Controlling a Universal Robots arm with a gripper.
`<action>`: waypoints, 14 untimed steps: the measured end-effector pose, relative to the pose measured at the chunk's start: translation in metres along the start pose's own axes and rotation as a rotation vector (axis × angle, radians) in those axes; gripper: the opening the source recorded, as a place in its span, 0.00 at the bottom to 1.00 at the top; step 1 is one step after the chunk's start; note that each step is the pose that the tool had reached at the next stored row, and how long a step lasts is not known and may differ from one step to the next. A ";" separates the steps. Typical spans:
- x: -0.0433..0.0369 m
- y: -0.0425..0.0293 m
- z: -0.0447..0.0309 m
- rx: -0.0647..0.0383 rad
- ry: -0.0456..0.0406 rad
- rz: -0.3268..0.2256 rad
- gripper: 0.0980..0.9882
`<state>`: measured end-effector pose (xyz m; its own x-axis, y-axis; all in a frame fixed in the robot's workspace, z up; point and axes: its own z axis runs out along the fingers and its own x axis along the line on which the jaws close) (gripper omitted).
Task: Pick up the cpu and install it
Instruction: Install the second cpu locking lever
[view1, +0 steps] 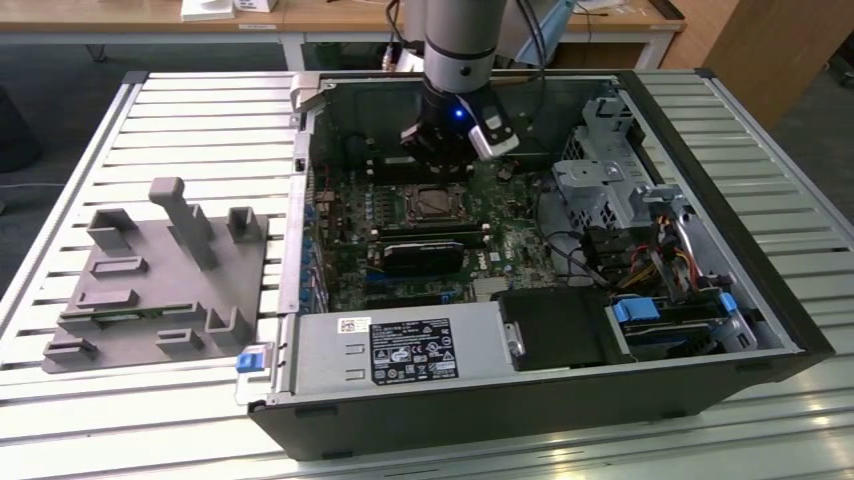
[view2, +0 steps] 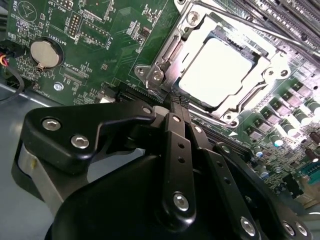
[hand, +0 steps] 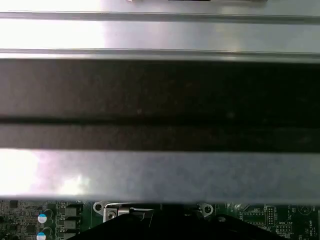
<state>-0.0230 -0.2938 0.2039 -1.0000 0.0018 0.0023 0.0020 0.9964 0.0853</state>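
- Here the claw (view2: 176, 102) has its fingers pressed together, holding nothing, its tip just beside the socket (view2: 220, 70).
- The cpu (view2: 216, 71) lies flat in that socket, framed by the metal bracket, silvery top up; in the exterior view the cpu (view1: 433, 203) sits mid-motherboard, just below the claw (view1: 438, 158).
- A coin cell (view2: 43, 52) sits on the green motherboard (view2: 95, 45), well apart from the socket.
- The open case (view1: 747, 300) lies on the slatted counter (view1: 187, 110), with a grey fixture (view1: 160, 280) at the exterior view's left.
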 end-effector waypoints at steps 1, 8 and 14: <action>0.0000 -0.0003 0.0000 0.000 0.0000 0.000 0.01; 0.0000 -0.0028 -0.0003 0.000 0.0000 0.000 0.01; 0.0000 -0.0052 -0.0005 0.000 0.0000 0.000 0.01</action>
<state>-0.0230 -0.2989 0.2040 -1.0000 0.0018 0.0024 0.0020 0.9964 0.0852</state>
